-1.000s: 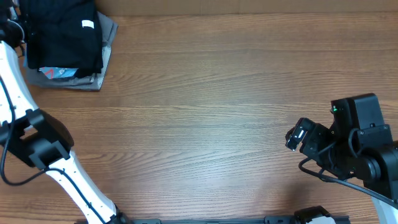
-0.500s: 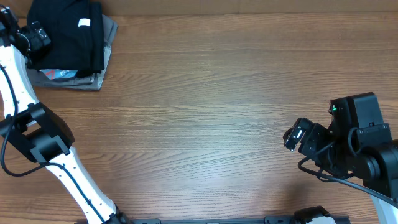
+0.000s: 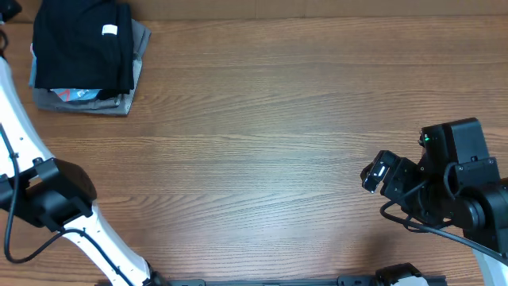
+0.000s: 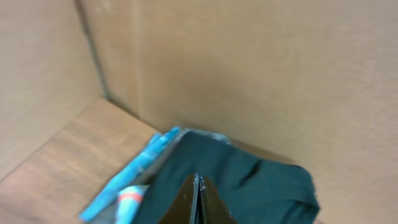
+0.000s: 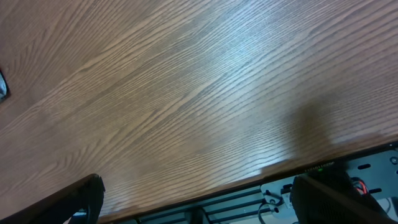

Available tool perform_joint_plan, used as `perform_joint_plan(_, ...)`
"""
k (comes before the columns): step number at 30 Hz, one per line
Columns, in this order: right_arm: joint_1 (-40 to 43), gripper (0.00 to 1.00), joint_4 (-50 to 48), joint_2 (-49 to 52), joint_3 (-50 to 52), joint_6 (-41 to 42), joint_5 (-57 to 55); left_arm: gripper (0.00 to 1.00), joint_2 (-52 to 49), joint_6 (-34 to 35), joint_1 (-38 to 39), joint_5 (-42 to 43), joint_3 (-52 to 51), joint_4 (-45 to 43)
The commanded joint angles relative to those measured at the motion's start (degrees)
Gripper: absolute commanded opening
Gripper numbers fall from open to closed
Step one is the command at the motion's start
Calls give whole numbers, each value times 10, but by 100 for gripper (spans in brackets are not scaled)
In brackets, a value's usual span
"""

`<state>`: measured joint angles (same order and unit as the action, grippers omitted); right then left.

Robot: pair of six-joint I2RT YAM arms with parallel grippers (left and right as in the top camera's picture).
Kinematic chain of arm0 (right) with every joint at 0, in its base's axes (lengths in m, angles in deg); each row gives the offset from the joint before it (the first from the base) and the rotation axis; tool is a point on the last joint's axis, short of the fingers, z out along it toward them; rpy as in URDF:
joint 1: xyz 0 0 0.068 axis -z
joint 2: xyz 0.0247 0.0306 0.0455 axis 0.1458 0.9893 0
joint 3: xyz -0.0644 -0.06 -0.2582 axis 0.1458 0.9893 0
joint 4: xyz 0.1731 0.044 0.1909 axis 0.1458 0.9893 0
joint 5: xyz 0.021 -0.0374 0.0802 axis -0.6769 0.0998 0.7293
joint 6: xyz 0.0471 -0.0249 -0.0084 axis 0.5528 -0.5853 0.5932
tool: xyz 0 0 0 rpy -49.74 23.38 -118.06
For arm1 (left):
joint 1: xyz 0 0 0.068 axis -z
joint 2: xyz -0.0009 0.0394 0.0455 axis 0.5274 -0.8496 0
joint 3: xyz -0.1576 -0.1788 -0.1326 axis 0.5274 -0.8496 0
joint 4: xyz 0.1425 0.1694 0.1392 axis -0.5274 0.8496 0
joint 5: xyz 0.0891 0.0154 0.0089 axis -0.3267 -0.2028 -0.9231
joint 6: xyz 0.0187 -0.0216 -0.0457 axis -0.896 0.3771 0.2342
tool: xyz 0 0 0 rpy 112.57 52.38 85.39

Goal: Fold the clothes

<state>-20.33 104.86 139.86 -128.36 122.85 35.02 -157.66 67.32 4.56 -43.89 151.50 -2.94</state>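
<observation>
The clothes, a black shirt (image 3: 79,44) with a small white tag (image 3: 109,31), lie folded on top of a pile at the far left corner of the table. My left gripper (image 3: 8,9) is at the frame's top-left corner, just left of the pile. In the left wrist view its fingers (image 4: 198,186) are pressed together with nothing between them, hovering above the black shirt (image 4: 261,180). My right gripper (image 3: 373,173) stands open over bare wood on the right side; the right wrist view shows its fingers (image 5: 81,199) wide apart, empty.
Under the black shirt lie a light blue tee (image 3: 75,94) and grey folded garments (image 3: 136,48). A brown cardboard wall (image 4: 249,74) rises right behind the pile. The table's front edge (image 5: 298,171) runs below my right gripper.
My left gripper has pulled off the shirt's left edge toward the far left corner and closed empty. The shirt stays on the pile. The right arm has not moved.
</observation>
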Motion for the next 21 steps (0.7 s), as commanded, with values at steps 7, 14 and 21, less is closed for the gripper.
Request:
perform_joint_plan(7, 1, 100, -1, -1, -8, 2, 1, 4, -140, -24, 58, -15, -3, -70)
perform_joint_plan(14, 1, 100, -1, -1, -8, 2, 1, 17, -210, -24, 75, -13, -3, -86)
perform_joint_plan(21, 1, 100, -1, -1, -8, 2, 2, 70, -163, -22, 77, -11, -3, -78)
